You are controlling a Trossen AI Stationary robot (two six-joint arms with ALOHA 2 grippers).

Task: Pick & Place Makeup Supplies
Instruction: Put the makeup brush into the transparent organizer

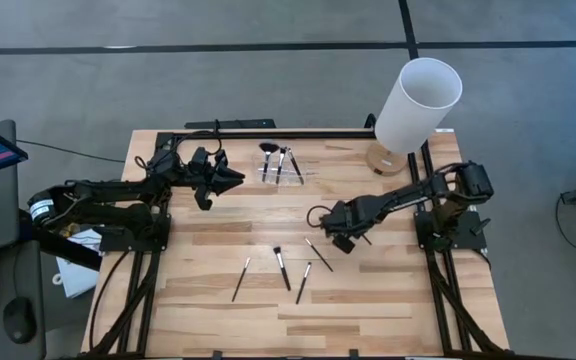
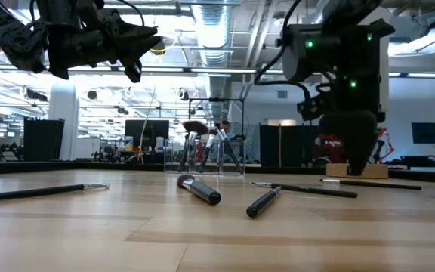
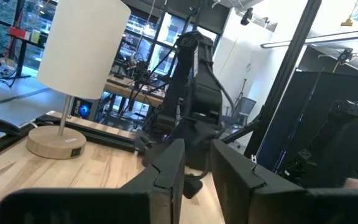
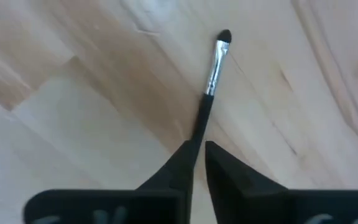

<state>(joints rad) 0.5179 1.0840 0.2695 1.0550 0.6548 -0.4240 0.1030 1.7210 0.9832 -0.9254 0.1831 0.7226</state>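
Observation:
Several slim black makeup brushes lie flat on the wooden table: three near the front [image 1: 241, 279] [image 1: 281, 267] [image 1: 304, 282] and one [image 1: 318, 254] beside my right gripper [image 1: 348, 238]. More brushes stand in a clear holder [image 1: 286, 165] at the back. My right gripper [image 4: 199, 149] points down, low over a small-tipped brush [image 4: 213, 74] lying on the table [image 2: 372, 183]. Its fingers stand a narrow gap apart at the brush's handle end. My left gripper [image 3: 197, 180] hangs open and empty above the table's left part [image 1: 230, 180]. My right gripper comes from above, its fingers pointing down. The brush's handle end [image 4: 197, 132] runs under the tip of one finger [image 4: 182, 158]. I cannot tell whether the finger touches it. The brush lies flat on the table.
A tall white cylinder [image 1: 418, 100] on a round wooden base [image 3: 51, 144] stands at the back right corner. A black frame rail [image 1: 268, 133] runs along the table's far edge. Bare wood lies at the front right.

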